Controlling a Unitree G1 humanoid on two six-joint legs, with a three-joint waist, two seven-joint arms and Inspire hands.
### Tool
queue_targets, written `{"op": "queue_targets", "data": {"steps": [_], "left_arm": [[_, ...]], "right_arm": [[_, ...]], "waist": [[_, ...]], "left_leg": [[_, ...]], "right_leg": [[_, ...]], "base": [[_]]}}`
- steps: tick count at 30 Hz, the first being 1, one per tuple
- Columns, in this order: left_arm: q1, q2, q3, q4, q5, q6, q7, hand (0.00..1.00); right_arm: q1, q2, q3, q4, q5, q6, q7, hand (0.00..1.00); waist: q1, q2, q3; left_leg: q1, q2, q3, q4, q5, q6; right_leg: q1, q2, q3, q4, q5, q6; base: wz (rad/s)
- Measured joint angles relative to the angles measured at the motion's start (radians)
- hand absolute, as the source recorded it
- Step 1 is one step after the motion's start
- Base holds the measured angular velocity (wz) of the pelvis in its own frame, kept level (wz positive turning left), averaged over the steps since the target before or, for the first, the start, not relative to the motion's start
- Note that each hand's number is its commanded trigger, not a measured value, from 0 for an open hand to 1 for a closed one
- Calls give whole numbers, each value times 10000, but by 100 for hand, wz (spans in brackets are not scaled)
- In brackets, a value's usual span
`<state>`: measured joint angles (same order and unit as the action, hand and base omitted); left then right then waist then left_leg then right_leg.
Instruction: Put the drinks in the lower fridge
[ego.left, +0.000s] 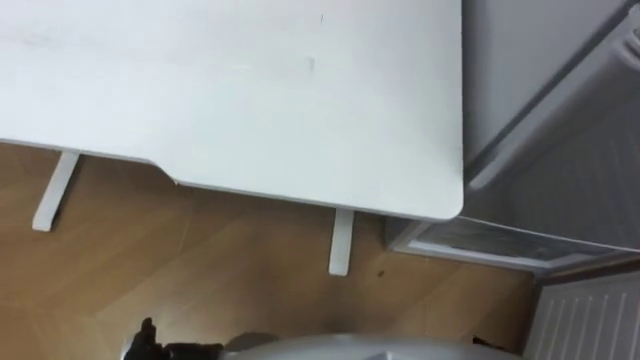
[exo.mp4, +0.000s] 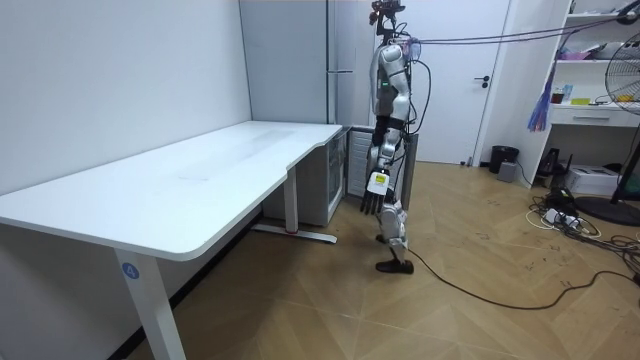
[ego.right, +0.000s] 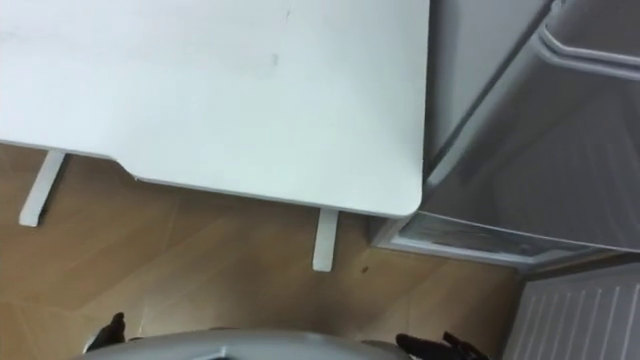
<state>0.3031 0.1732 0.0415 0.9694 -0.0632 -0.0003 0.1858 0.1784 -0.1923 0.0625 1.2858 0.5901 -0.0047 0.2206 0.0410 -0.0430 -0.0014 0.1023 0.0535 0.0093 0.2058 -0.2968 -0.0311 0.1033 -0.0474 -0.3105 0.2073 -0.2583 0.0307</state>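
I stand at the end of a white desk (ego.left: 250, 90), facing it, with the tall grey fridge (ego.left: 520, 60) close on my right. Low down, the fridge's lower part (ego.left: 480, 240) shows a pale rim and a grey inside, so its door seems open. A white ribbed panel (ego.left: 590, 315) lies at the lower right, beside that opening. In the room view my left hand (exo.mp4: 374, 200) hangs at my side with straight fingers and holds nothing. Dark fingertips of my right hand (ego.right: 440, 346) peek in at the bottom edge.
Two white desk feet (ego.left: 341, 240) (ego.left: 52, 192) stand on the wooden floor before me. The desk (exo.mp4: 180, 190) runs along the wall towards the room view's left. A white door (exo.mp4: 455, 80), shelves and a fan (exo.mp4: 625, 100) lie towards the room view's right.
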Motion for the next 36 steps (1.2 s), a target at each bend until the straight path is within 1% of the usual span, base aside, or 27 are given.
{"op": "queue_targets", "data": {"steps": [1, 3, 4, 5, 6, 7, 8, 9, 10, 11, 12, 13, 14, 15, 16, 17, 18, 19, 21, 23, 25, 26, 29, 31, 32, 33, 36], "left_arm": [[7, 1, 28, 49, 49, 2, 3, 0], [-4, -5, 238, 125, 272, 8, 3, 0], [-12, -9, 312, 123, 311, 8, 2, 0], [-57, -15, 387, 120, 373, 14, 19, 0], [-160, -23, 455, 124, 409, -21, 38, 0], [-156, 0, 656, 173, 520, -49, 42, 0], [-177, -5, 1141, 550, 746, -33, 40, 0], [-366, 4, 1352, 770, 780, 8, 28, 0], [-424, -8, 1336, 776, 775, 8, 17, 0], [-470, -12, 1303, 712, 778, -3, 15, 0], [-541, -3, 1313, 677, 779, 7, 41, 0], [-622, -12, 1291, 676, 780, 25, 47, 0], [-671, -27, 1273, 672, 802, 42, 69, 0], [-708, -37, 1294, 676, 799, 68, 93, 0], [-707, -36, 1331, 697, 795, 78, 99, 0], [-706, -37, 1426, 721, 800, 118, 109, 0], [-685, -33, 1522, 770, 873, 211, 107, 0], [-686, -30, 1529, 811, 947, 242, 107, 0], [-801, -37, 1527, 851, 1059, 245, 98, 0], [-842, -31, 1539, 851, 1181, 245, 100, 0], [-886, -42, 1539, 941, 1242, 254, 99, 0], [-925, -52, 1539, 1038, 1244, 270, 96, 0], [-860, -59, 1550, 1221, 1246, 374, 89, 0], [-732, -67, 1589, 1338, 1246, 406, 92, 0], [-658, -79, 1633, 1334, 1244, 425, 93, 0], [-595, -78, 1675, 1329, 1236, 441, 92, 0], [-544, -74, 1772, 1293, 1240, 439, 92, 0]], "right_arm": [[2, 15, -13, 1, 3, 1, -13, 0], [20, 27, -137, 1, -1, 9, -134, 0], [42, 27, -214, 5, -1, 16, -192, 0], [105, 15, -324, 4, 4, 13, -315, 0], [117, 12, -493, 4, 15, 12, -466, 0], [30, 47, -499, -43, -14, 13, -507, 0], [-105, 85, -520, -146, -118, -16, -601, 0], [30, 104, -671, -217, -194, -63, -702, 0], [82, 62, -745, -175, -200, -59, -773, 0], [84, 25, -907, 6, -274, 4, -891, 0], [92, 67, -1152, 54, -534, 76, -1004, 0], [99, 75, -1316, 84, -628, 105, -1010, 0], [117, 83, -1539, 194, -764, 240, -1045, 0], [-25, 56, -1609, 320, -862, 308, -1065, 0], [-107, 65, -1666, 384, -927, 318, -1074, 0], [-287, 71, -1749, 382, -1104, 321, -1063, 0], [-431, 69, -1812, 356, -1316, 318, -1063, 0], [-442, 63, -1848, 336, -1374, 315, -1066, 0], [-441, 57, -1941, 346, -1533, 393, -1086, 0], [-425, 99, -1941, 351, -1578, 507, -1075, 0], [-382, 166, -1948, 385, -1616, 547, -1069, 0], [-380, 193, -2024, 412, -1630, 632, -1069, 0], [-304, 201, -2119, 474, -1627, 713, -1084, 0], [-254, 200, -2148, 496, -1623, 713, -1103, 0], [-255, 199, -2153, 493, -1652, 715, -1119, 0], [-314, 195, -2150, 490, -1690, 715, -1157, 0], [-546, 182, -2169, 431, -1732, 705, -1374, 0]], "waist": [[-6, -13, 0], [-93, -55, 24], [-102, -61, 25], [-135, -6, 56], [-31, 245, 98], [16, 276, 90], [-142, 302, 132], [-392, 194, 109], [-420, 192, 124], [-491, 125, 206], [-681, 99, 192], [-722, 98, 198], [-644, 143, 111], [-501, 124, 98], [-395, 121, 104], [-284, 94, 109], [-308, 58, 119], [-346, 36, 101], [-373, 25, 95], [-375, 41, 92], [-390, 90, 89], [-404, 133, 90], [-425, 207, 79], [-480, 218, 75], [-534, 204, 51], [-576, 208, 51], [-577, 181, 34]], "left_leg": [[141, -3, -109, -139, 59, -1], [450, 21, -453, -422, 149, 10], [507, 29, -464, -451, 160, 21], [750, 112, -767, -593, 268, 146], [999, 543, -1621, -758, 327, 171], [991, 658, -1811, -711, 322, 163], [826, 804, -1684, -493, 194, -215], [754, 776, -1211, -442, 169, -419], [736, 726, -1014, -462, 162, -413], [571, 672, -536, -490, 161, -410], [247, 584, -244, -552, 197, -369], [58, 519, -159, -664, 241, -307], [70, 390, 281, -637, 504, -70], [171, 257, 528, -606, 586, -12], [215, 193, 588, -605, 587, -9], [316, 128, 611, -627, 572, 13], [328, 27, 606, -625, 567, 22], [327, 1, 618, -625, 564, 28], [325, -58, 706, -613, 534, 79], [331, -64, 715, -600, 502, 136], [329, -52, 715, -594, 462, 208], [341, -40, 710, -596, 439, 245], [400, -47, 714, -606, 434, 254], [481, -49, 705, -598, 435, 254], [491, -53, 697, -591, 435, 255], [482, -56, 703, -567, 437, 257], [479, -59, 703, -533, 437, 258]], "right_leg": [[26, 7, 52, 27, 7, -11], [182, 50, 101, 95, 11, -18], [239, 55, 109, 129, 11, -19], [74, 64, 86, 633, 1, -31], [-583, 545, 583, 1117, -272, -396], [-941, 791, 993, 559, -189, -654], [-1207, 1012, 996, -110, 938, -878], [-1030, 998, 931, -234, 1039, -912], [-970, 986, 1031, -229, 1040, -912], [-850, 960, 1515, -247, 1039, -911], [-767, 873, 2192, -283, 1034, -888], [-751, 818, 2456, -275, 1031, -809], [-852, 717, 2737, -224, 1028, -626], [-815, 694, 2720, -282, 1077, -494], [-757, 671, 2684, -400, 1099, -459], [-597, 642, 2467, -604, 1163, -387], [-494, 586, 2254, -669, 1203, -339], [-473, 555, 2217, -695, 1208, -330], [-468, 490, 2211, -692, 1217, -278], [-469, 489, 2212, -692, 1223, -251], [-481, 508, 2207, -670, 1219, -242], [-486, 518, 2193, -624, 1220, -243], [-447, 504, 2195, -550, 1218, -241], [-359, 502, 2195, -558, 1213, -238], [-349, 495, 2193, -547, 1203, -231], [-358, 492, 2197, -528, 1202, -229], [-360, 494, 2206, -519, 1202, -229]], "base": [[-17], [-14], [-7], [-28], [-53], [-78], [-39], [-10], [27], [38], [49], [47], [6], [-22], [-55], [-51], [-36], [-7], [2], [-5], [-2], [0], [0], [0], [0], [0], [0]]}}
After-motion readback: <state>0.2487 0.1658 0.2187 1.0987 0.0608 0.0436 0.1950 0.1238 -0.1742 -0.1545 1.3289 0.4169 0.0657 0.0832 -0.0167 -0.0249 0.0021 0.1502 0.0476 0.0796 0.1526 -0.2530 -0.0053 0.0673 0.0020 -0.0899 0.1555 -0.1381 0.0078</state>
